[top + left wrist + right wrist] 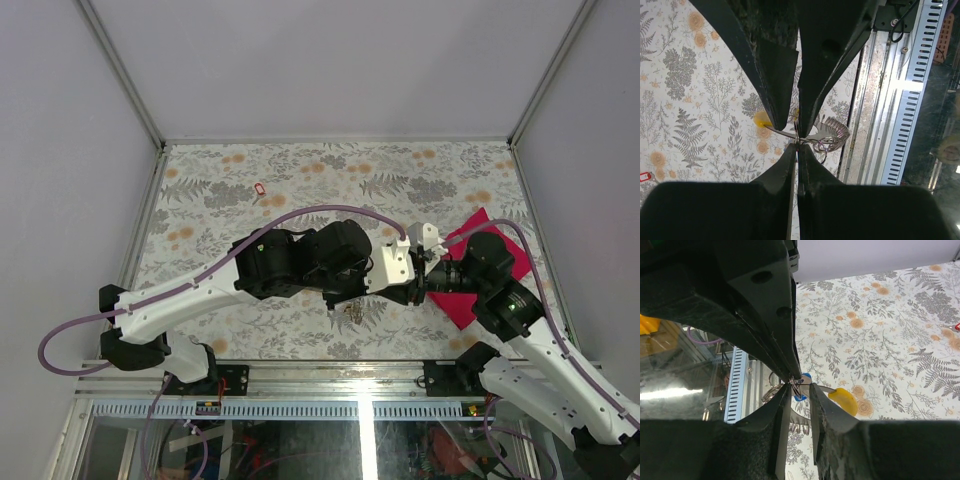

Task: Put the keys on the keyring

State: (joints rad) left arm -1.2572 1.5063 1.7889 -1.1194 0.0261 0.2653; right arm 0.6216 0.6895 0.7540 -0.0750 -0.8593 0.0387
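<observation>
In the left wrist view my left gripper (798, 144) is shut on a thin wire of the silvery keyring (832, 134). My right gripper (796, 127) meets it tip to tip from the side. The yellow key (760, 119) sticks out beside the tips, its blade running to the pinch point. In the right wrist view my right gripper (800, 388) has its fingers a narrow gap apart around the ring wire; I cannot tell if they pinch anything. The yellow key (843, 399) shows there, and the keyring (771, 386). The red key (260, 189) lies far left. The black key is hidden.
The magenta cloth (470, 285) lies under my right arm. The small metal cluster (350, 312) by my left wrist is the keyring, held up at the gripper tips. A blue spot (803, 376) shows behind the tips. White walls enclose the back and sides of the floral table (300, 170).
</observation>
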